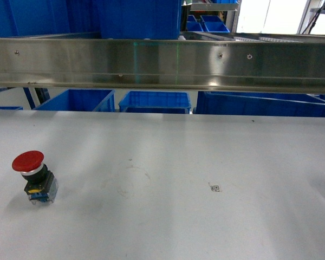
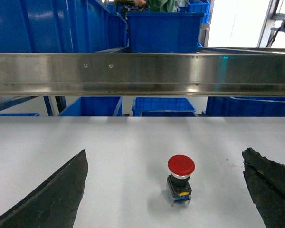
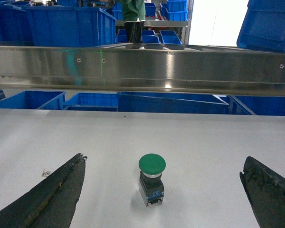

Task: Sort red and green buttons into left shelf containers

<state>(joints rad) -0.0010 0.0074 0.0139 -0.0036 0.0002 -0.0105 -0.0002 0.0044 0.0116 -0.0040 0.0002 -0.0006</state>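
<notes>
Red button (image 1: 28, 161): bright red cap, silver collar, black body with yellow and blue at the base. Green button (image 3: 152, 163): green cap, silver collar, dark body with blue at the base. Table (image 1: 168, 189): plain pale grey-white, one small black printed mark right of centre. Crossbar (image 1: 162, 64): shiny silver steel with a faint green glint. Bins (image 1: 154, 101): uniform bright blue. Gripper fingers (image 2: 52, 194): matt black.

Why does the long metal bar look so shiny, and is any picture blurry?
In the head view the steel bar mirrors light in pale streaks with a faint green tint; the red button casts a soft shadow on the table. In the right wrist view the bar shows a small bright glare spot; the green button looks sharp.
</notes>
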